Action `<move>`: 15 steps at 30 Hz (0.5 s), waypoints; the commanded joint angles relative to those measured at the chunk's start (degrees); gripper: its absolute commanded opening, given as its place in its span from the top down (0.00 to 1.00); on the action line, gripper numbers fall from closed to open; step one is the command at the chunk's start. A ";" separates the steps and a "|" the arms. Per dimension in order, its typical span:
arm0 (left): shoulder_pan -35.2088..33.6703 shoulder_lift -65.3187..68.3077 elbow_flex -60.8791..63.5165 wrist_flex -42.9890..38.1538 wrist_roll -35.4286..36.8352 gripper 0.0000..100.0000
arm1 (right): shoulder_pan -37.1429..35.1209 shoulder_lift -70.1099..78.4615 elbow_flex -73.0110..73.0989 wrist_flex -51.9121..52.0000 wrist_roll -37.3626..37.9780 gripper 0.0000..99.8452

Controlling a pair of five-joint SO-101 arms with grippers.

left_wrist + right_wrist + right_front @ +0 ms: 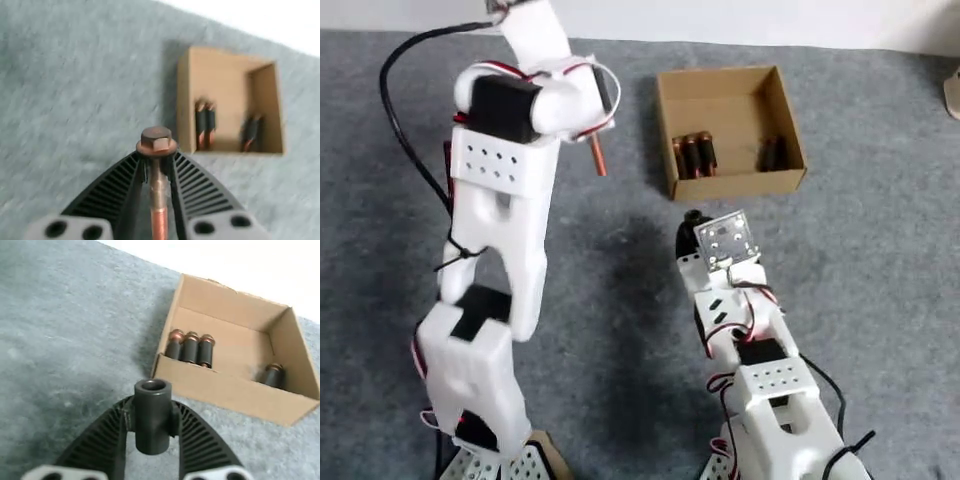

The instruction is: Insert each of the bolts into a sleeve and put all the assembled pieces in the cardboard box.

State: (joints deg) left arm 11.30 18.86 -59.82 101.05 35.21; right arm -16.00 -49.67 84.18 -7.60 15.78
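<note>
High view: cardboard box [735, 184] near the desk's [620, 300] far edge, with assembled pieces [692, 155] lying inside. A copper bolt [599, 158] is held up by the raised left arm, beside the box on the side toward the desk's left edge. Left wrist view: left end effector [157, 159] clamped on the bolt's shank just under the hex head, above the grey desk, box beyond. Right wrist view: right end effector [150, 410] clamped on a dark sleeve [151, 427] with its open bore showing, near the box, which holds three pieces in a row and a fourth apart.
</note>
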 commanded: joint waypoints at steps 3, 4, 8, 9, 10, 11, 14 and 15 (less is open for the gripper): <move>0.84 -11.91 14.29 -1.14 -1.23 1.00 | -0.57 -1.80 -0.40 0.22 0.79 0.99; 0.92 -13.32 15.60 -2.46 -2.11 1.00 | -0.57 -1.89 -0.40 0.22 0.79 0.99; 1.71 -19.03 23.34 -10.20 -3.34 1.00 | -0.57 -2.24 -0.40 0.22 0.79 0.99; 1.89 -20.35 25.98 -12.40 -3.25 1.00 | -0.57 -2.24 -0.40 0.22 0.79 0.99; 1.98 -21.85 29.05 -14.77 -3.25 1.00 | -0.66 -2.24 -0.40 0.31 0.79 0.99; 2.33 -23.34 32.31 -17.41 -3.25 1.00 | -1.01 -2.24 -0.40 0.31 0.79 0.99; 3.12 -28.18 43.65 -26.20 -3.25 1.00 | -2.15 -2.24 -0.40 0.31 0.79 0.99; 3.21 -30.02 47.78 -29.89 -3.25 1.00 | -2.42 -2.24 -0.40 0.31 0.79 0.99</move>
State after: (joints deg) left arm 13.23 -4.35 -20.53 80.48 32.66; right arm -16.88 -49.76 84.18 -7.52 15.78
